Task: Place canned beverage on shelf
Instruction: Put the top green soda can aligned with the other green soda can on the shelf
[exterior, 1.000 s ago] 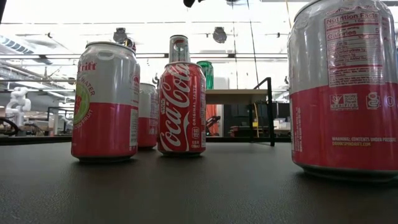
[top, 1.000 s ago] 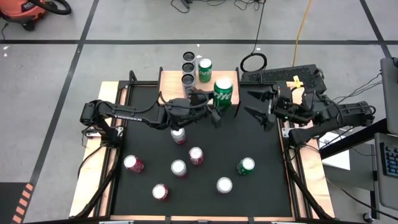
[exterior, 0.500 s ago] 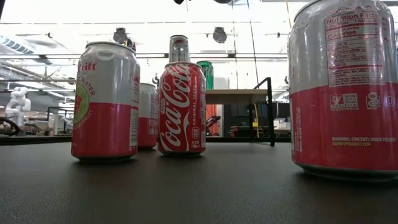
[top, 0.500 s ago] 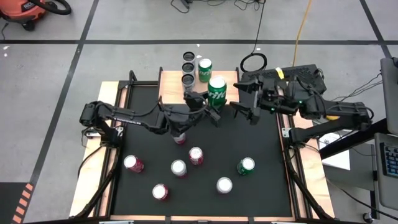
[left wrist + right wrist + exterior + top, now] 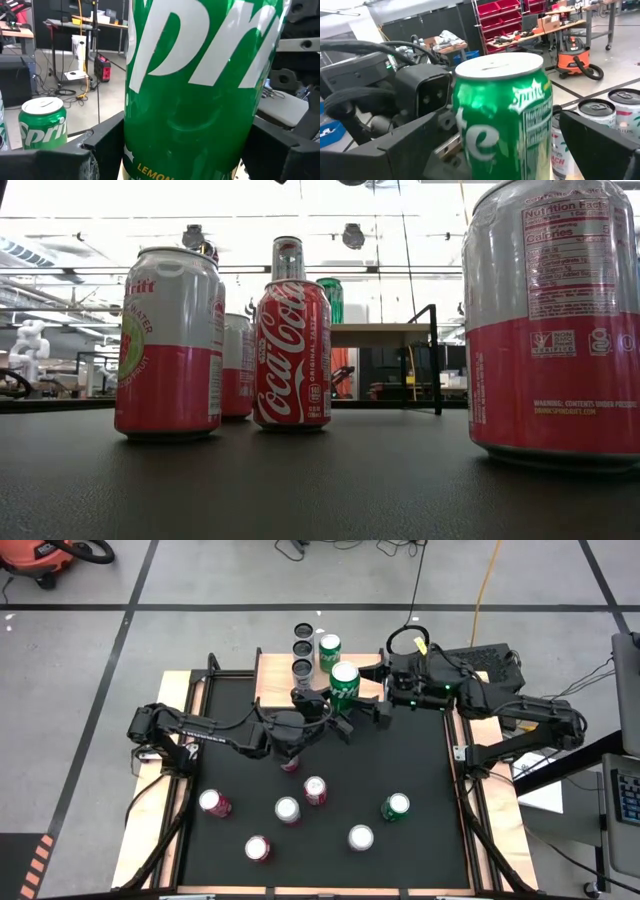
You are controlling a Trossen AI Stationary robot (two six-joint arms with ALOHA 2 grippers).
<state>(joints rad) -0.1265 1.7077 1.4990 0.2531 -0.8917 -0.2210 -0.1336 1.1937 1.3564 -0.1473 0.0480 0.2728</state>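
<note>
Seven cans stand loose on the black mat of the table (image 5: 420, 770), which has pale wood strips along its left and right sides and sits on a grey floor crossed by dark tape lines. In the low view the room behind is bright, with ceiling lights and benches. At far left on the mat is a pink-and-white can (image 5: 214, 803), then a red can (image 5: 257, 848), three silver-topped cans (image 5: 287, 810) (image 5: 315, 790), another white-topped one (image 5: 361, 837) and a green can (image 5: 396, 806) at right.

The left tool (image 5: 331, 713) reaches from the left across the mat and grips a green Sprite can (image 5: 345, 684) upright between its dark, blocky fingers (image 5: 107, 145); the can's skin is glossy and smooth. It hangs at the near edge of the shelf (image 5: 275, 675), a light-wood board at the far middle of the table, where three dark-topped cans (image 5: 302, 648) stand in a row with a second Sprite can (image 5: 329, 651) just to their right.

The right tool (image 5: 382, 687) sits just right of the held can, its fingers spread wide on either side of it without closing. A second ago it was farther right and nearer, over the mat; the held can has shifted slightly farther toward the shelf.
</note>
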